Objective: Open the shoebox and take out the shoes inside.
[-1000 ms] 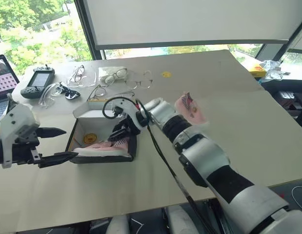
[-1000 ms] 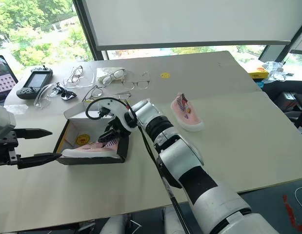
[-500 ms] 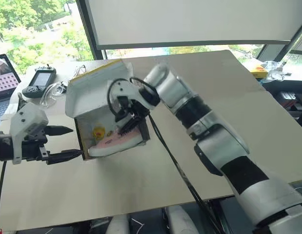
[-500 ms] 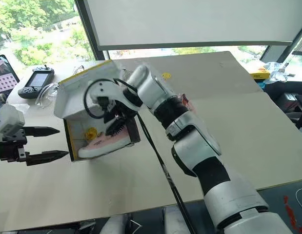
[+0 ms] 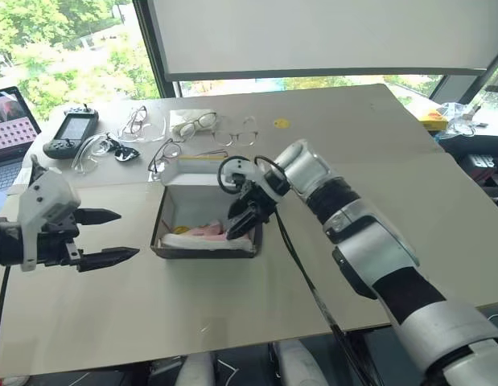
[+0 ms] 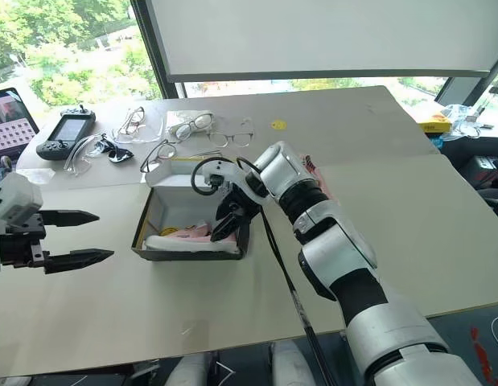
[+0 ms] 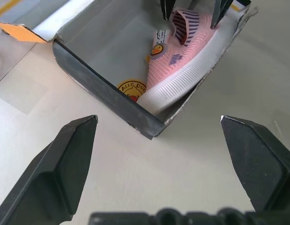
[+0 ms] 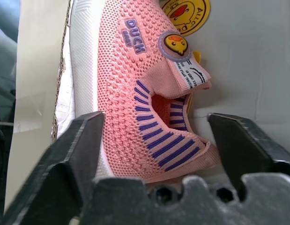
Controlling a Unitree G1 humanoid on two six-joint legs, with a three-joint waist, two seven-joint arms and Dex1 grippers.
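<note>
The left claw (image 5: 108, 237) hangs nearest, its two black tapered fingers spread wide with nothing between them, just left of the shoebox (image 5: 207, 227). The box sits open on the smooth beige worktop (image 5: 232, 305): dark grey cardboard walls, white inside, lid folded back on the far side. The right claw (image 8: 159, 140) reaches into it, its blunt fingers parted on either side of the heel opening of a pink shoe (image 8: 145, 108) without closing on it. The right wrist view brings out the shoe's knit weave, purple-striped collar, ribbed white sole and round duck badge, plus a yellow sticker (image 8: 184, 14) on the box floor. In the right eye view, the second shoe (image 6: 317, 173) peeks from behind the right arm. Farther back lie several pairs of glasses (image 5: 204, 122), a handheld controller (image 5: 70, 133) and a small yellow disc (image 5: 281, 123).
</note>
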